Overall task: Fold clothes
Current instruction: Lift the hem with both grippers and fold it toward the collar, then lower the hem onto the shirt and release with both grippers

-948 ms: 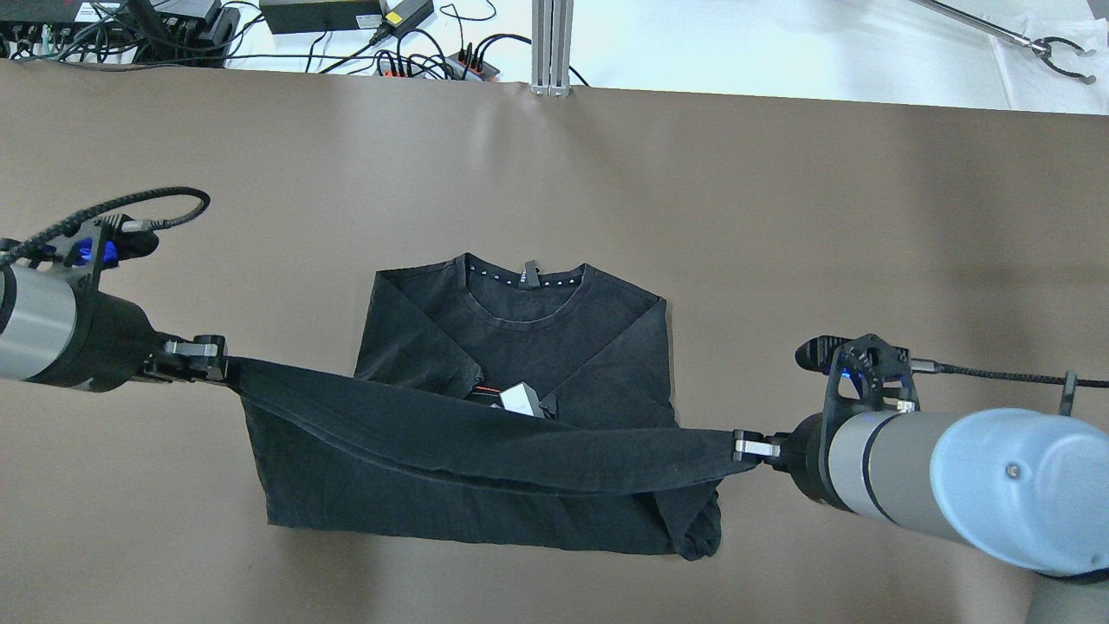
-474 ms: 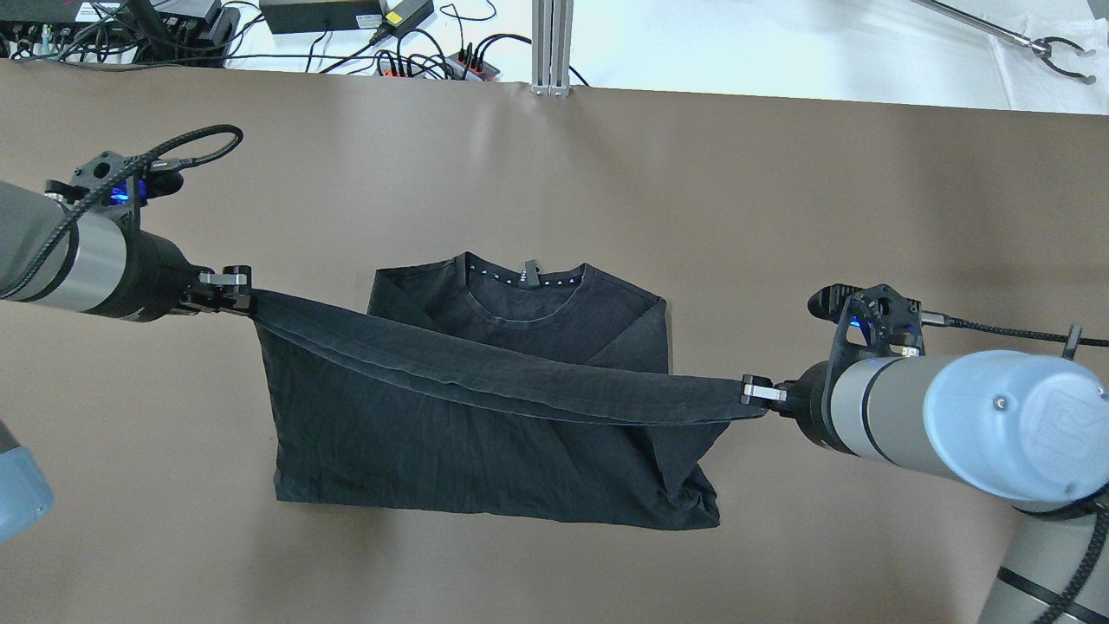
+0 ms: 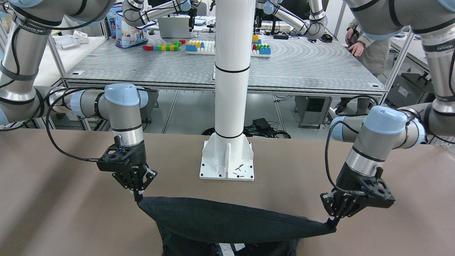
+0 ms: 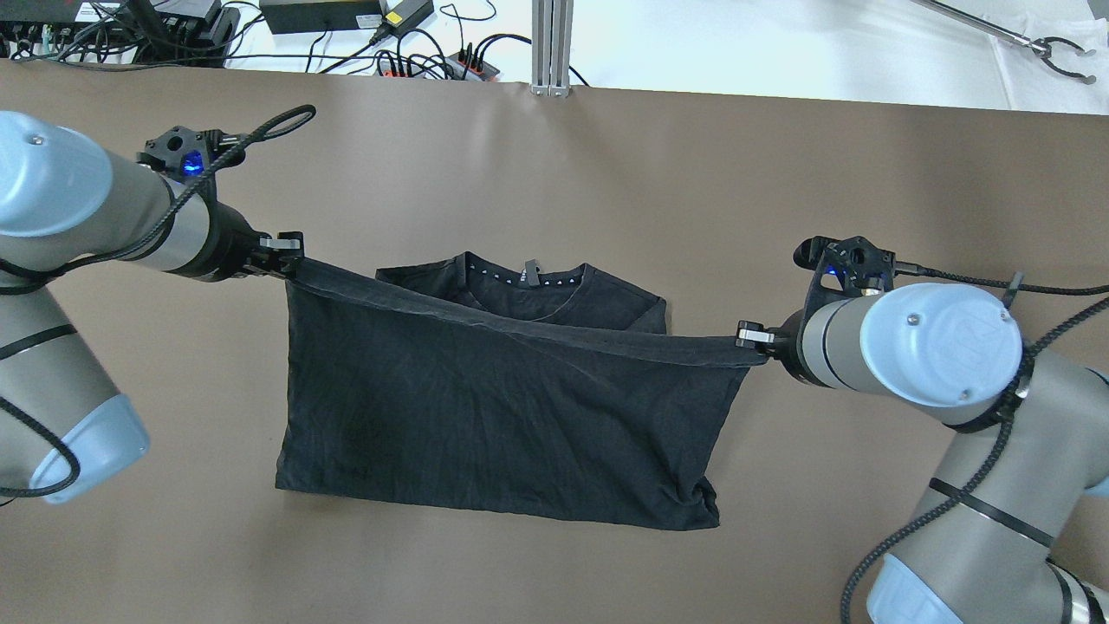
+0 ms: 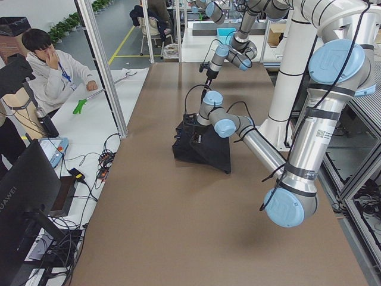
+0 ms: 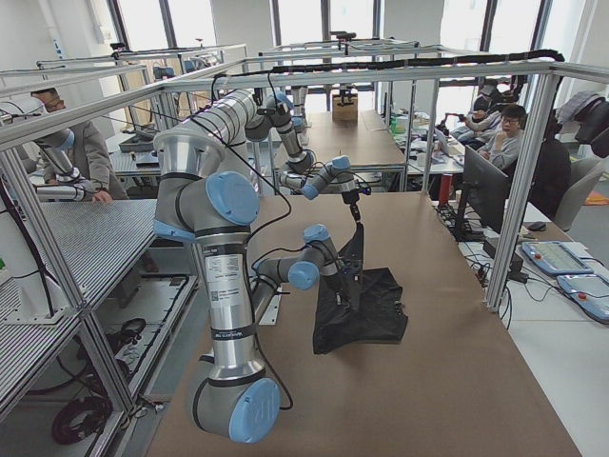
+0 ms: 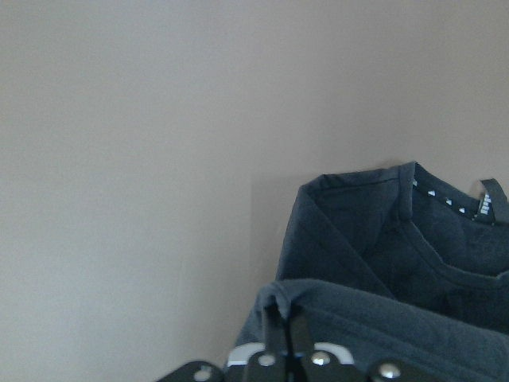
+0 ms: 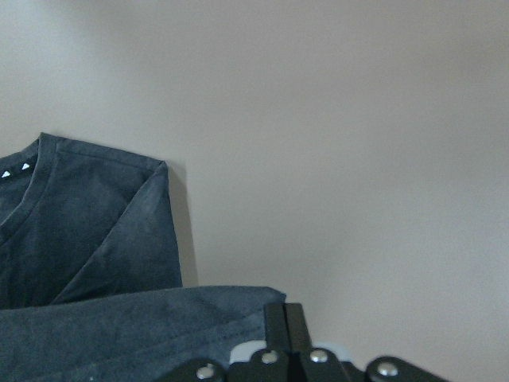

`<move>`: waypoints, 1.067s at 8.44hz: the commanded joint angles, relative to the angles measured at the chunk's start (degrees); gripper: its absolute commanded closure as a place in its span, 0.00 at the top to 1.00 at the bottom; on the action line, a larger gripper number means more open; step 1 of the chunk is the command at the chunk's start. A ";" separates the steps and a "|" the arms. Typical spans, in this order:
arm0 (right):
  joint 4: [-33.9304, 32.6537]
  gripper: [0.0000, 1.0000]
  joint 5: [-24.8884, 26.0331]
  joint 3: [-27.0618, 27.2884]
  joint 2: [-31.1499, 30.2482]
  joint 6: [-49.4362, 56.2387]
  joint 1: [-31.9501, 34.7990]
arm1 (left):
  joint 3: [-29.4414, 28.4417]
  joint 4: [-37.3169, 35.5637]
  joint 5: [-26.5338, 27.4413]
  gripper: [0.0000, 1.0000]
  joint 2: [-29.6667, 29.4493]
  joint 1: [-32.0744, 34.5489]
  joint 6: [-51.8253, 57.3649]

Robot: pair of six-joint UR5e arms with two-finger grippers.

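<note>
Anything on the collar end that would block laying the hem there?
Nothing visible does. The left gripper and right gripper hold the T-shirt's hem stretched above the fabric; the collar ahead shows only its neck label.

- This is a robotics laboratory in a big open hall, not a home.
- A white column [image 3: 233, 89] is bolted on the brown table [image 3: 53, 213] and carries industrial arms.
- On the far table [image 3: 312, 67], more robot arms [image 3: 295, 17] hang above coloured building blocks [image 3: 199, 46].
- Aluminium frames [image 6: 381, 71] stand around each station.
- Power supplies and cables [image 4: 416, 61] lie beyond the far edge of the brown table.
- People [image 6: 509, 129] sit at monitors [image 5: 30, 196] beside the tables.
</note>
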State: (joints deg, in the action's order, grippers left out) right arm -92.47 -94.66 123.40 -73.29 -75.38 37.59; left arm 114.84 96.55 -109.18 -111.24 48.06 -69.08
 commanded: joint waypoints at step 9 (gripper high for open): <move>12.40 0.85 0.36 -18.19 5.26 1.28 0.73 | -14.39 1.88 6.78 0.32 -6.98 -3.86 9.61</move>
State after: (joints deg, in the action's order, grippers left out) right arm -80.26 -94.06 105.13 -68.07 -74.64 38.28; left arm 100.13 97.36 -102.98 -118.66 43.39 -66.90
